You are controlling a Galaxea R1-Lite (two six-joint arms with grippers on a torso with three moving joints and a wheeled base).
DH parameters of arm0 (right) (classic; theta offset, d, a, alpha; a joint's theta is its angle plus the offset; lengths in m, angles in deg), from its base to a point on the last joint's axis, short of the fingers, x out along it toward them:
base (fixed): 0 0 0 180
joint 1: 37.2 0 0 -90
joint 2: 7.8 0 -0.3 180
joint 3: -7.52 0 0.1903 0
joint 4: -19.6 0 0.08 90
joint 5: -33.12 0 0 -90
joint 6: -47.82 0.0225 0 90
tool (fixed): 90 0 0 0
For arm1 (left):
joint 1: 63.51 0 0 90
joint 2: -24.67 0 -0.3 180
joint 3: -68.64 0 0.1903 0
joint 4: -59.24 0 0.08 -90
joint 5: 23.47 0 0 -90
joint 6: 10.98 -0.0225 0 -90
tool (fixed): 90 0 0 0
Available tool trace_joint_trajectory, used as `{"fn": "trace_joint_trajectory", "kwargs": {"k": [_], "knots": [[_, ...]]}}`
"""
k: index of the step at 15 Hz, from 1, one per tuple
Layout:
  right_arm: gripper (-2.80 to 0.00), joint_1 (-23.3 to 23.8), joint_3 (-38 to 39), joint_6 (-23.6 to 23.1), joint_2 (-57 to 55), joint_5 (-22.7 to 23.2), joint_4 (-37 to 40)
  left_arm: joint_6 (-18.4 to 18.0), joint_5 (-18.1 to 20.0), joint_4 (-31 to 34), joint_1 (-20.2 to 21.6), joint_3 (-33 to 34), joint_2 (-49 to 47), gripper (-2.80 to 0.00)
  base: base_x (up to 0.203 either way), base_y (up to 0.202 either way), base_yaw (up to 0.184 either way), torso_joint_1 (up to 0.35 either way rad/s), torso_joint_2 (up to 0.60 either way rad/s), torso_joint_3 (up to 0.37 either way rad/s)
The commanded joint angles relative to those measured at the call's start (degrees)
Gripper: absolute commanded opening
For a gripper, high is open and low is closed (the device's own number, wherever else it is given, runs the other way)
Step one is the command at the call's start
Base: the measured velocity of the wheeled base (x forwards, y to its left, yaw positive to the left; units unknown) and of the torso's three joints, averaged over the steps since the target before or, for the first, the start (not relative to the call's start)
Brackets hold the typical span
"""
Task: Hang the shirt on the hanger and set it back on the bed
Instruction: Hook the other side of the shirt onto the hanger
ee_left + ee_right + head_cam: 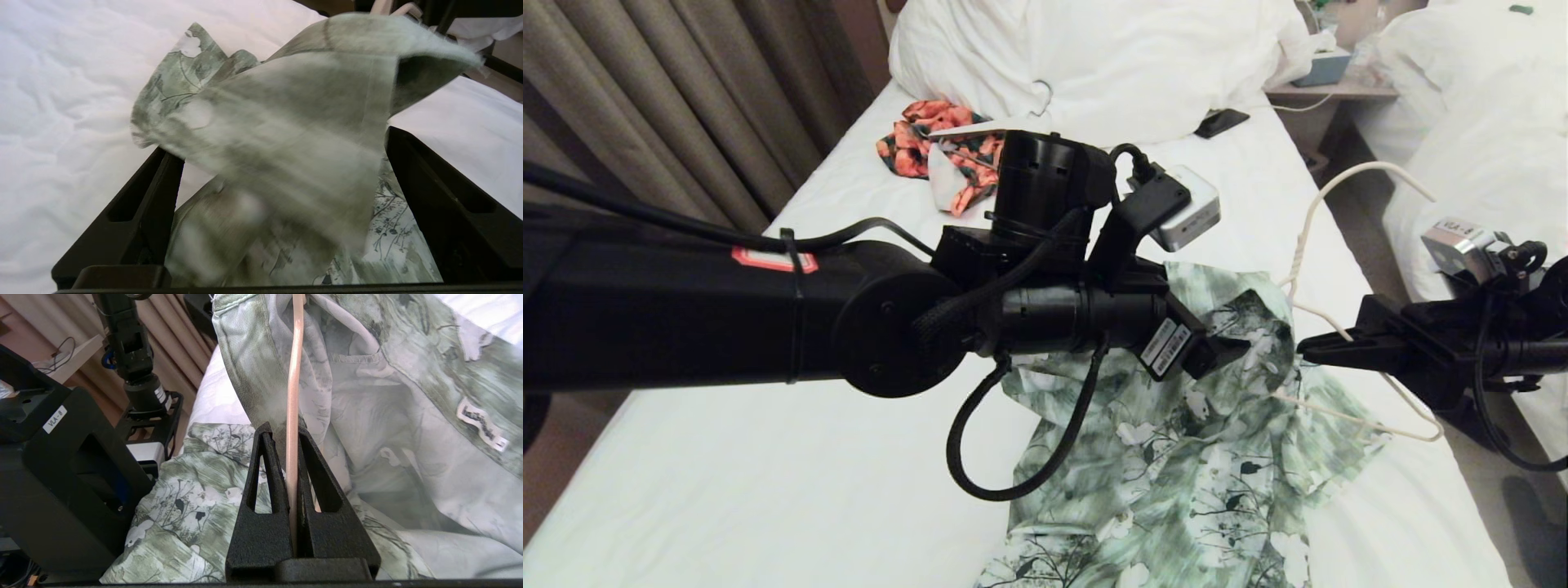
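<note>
The green and white flowered shirt [1176, 465] lies crumpled on the white bed [768, 457], its collar end lifted between my two grippers. My right gripper [1304, 349] is shut on the thin cream wire of the hanger [1339, 181], whose hook points up and away. In the right wrist view the hanger [293, 375] runs straight between the pressed fingers of the right gripper [286, 430] and into the raised shirt [408, 416]. My left gripper [1232, 343] is at the collar, open. In its wrist view the left gripper [282, 143] has blurred shirt cloth [294, 122] draped loosely between its wide-apart fingers.
An orange-and-black garment [931, 139] with a white hanger hook [1043, 94] lies by the bulky pillows [1111, 57]. A dark phone [1221, 122] rests near them. Curtains [686, 98] hang on the left. A nightstand [1327, 86] and a second bed [1478, 122] stand to the right.
</note>
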Motion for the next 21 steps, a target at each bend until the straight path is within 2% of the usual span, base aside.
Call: {"fn": "trace_joint_trajectory", "kwargs": {"k": [1,3,14,15,21], "knots": [[-2.80,-0.3,0.0,-0.3,-0.3,0.5,0.1,-0.2,0.1,0.6,-0.5,-0.5,-0.7,0.00,0.000,0.000,0.000,0.000,0.00,0.000],[-2.80,-0.8,0.0,-0.3,-0.3,0.5,0.1,-0.2,0.2,2.2,-0.9,-1.1,-1.2,0.00,0.000,0.000,0.000,0.000,0.00,0.000],[-2.80,-2.0,-0.2,-0.2,-0.8,0.5,0.2,-0.4,0.3,2.4,-1.4,-1.5,-2.2,0.00,0.000,0.000,0.000,0.000,0.00,0.000],[-2.80,-2.0,-0.2,-0.2,-0.9,0.5,0.2,-0.4,0.4,2.4,-1.5,-1.5,-2.1,-2.80,0.000,0.000,0.000,0.000,0.00,0.000],[-2.80,-1.7,-0.3,-0.2,-1.4,0.5,0.2,-0.4,0.2,3.1,-2.1,-1.5,-1.9,-2.80,0.000,0.000,0.000,0.000,0.00,0.000]]}}
